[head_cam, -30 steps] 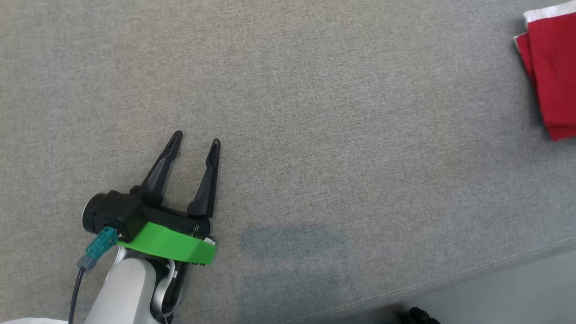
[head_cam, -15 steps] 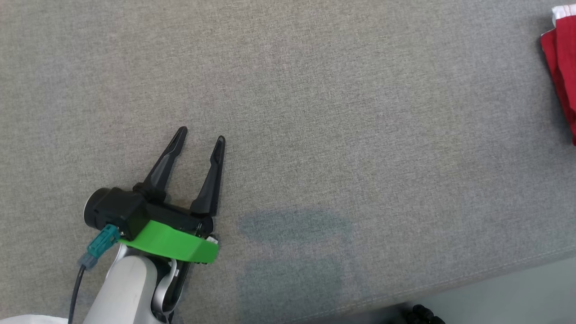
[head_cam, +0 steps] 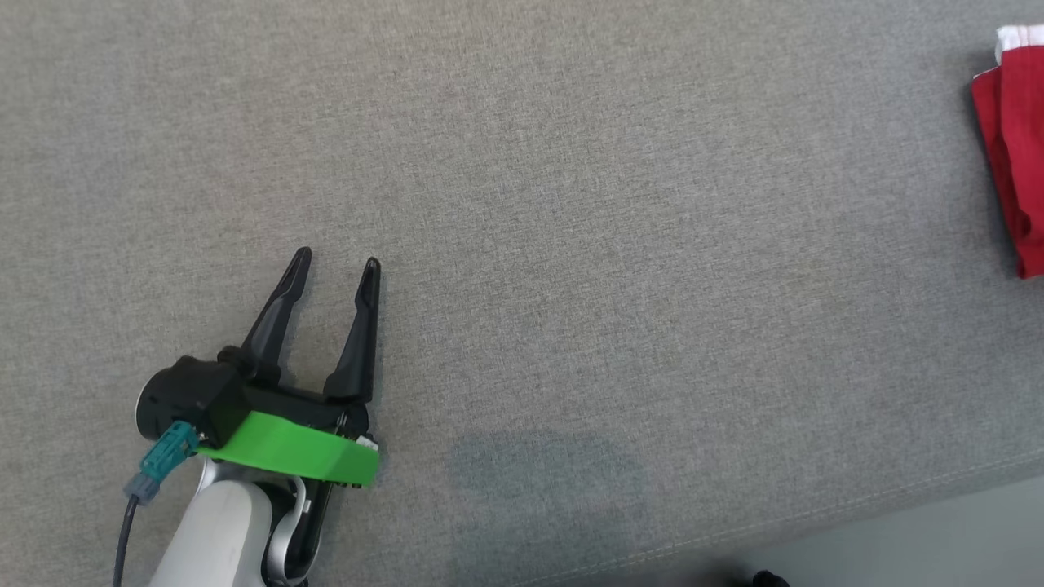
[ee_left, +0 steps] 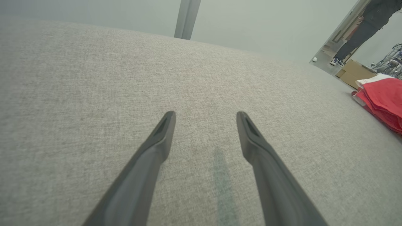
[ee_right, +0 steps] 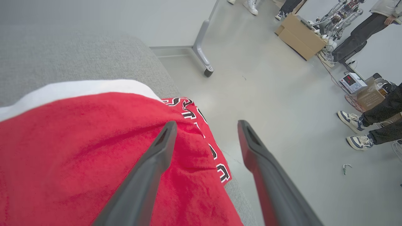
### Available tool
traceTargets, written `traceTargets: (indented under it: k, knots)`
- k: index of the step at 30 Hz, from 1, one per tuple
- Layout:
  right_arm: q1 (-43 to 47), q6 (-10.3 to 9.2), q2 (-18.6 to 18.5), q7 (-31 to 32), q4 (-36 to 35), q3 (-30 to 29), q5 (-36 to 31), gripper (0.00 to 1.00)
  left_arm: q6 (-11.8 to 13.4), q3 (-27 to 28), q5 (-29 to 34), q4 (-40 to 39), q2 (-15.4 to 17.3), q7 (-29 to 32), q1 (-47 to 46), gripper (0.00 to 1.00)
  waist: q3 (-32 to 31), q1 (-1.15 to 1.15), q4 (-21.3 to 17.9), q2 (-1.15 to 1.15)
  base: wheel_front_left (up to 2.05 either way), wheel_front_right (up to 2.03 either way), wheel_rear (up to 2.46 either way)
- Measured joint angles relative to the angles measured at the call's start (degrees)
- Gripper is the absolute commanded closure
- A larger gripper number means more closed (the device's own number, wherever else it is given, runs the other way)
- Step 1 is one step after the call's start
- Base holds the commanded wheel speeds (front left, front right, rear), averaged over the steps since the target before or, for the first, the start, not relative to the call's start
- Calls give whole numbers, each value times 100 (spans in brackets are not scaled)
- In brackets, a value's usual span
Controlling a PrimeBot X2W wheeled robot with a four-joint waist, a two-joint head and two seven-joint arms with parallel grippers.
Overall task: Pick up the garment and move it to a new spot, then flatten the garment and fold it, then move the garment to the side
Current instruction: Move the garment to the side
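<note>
At the lower left of the head view, the left pincer [head_cam: 338,258] is seen above the grey cloth-covered worktop [head_cam: 571,204], its two dark fingers spread apart and pointing away from the robot, with bare worktop between them. A green bracket [head_cam: 294,448] is fitted at its wrist, a teal connector [head_cam: 159,461] with a dark cable is plugged in at its left side, and the pale forearm [head_cam: 216,530] is cut off by the bottom edge. In the left wrist view the same pincer [ee_left: 205,114] is shown open over the worktop [ee_left: 94,78], well apart from the garment [ee_left: 381,97], which lies folded at the far right.

In the head view the garment [head_cam: 1015,163], red with a white band at its top, is found at the right edge of the worktop and is cut off by the frame. A strip of pale floor [head_cam: 938,538] is seen at the lower right.

In the right wrist view the right pincer [ee_right: 207,123] is held open over the garment [ee_right: 78,150]. Its left finger is seen over the red cloth and its right finger over the floor [ee_right: 267,94]. Whether the cloth is touched cannot be told. Black-and-white lettering is shown on the garment's edge, which lies at the edge of the worktop [ee_right: 62,53]. Further right, a cardboard box [ee_right: 300,36] and people's legs and shoes [ee_right: 361,141] are seen.
</note>
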Motion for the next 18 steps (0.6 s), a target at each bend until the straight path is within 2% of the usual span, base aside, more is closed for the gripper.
traceTargets:
  k: [4,12,18]
  knots:
    - [244,0,-157,-555,-339,333,458,0,60,114,-100,19,-20,-56,199,0,-280,0,14,0,0,0,0]
    - [1265,0,-200,-1048,-1536,1730,1559,0,214,463,-180,205,21,-154,615,0,-1011,-1,65,0,0,0,0]
    - [2323,0,159,-1426,-2273,2401,2027,0,382,788,-183,354,-34,-167,981,0,-1635,-1,238,0,0,0,0]
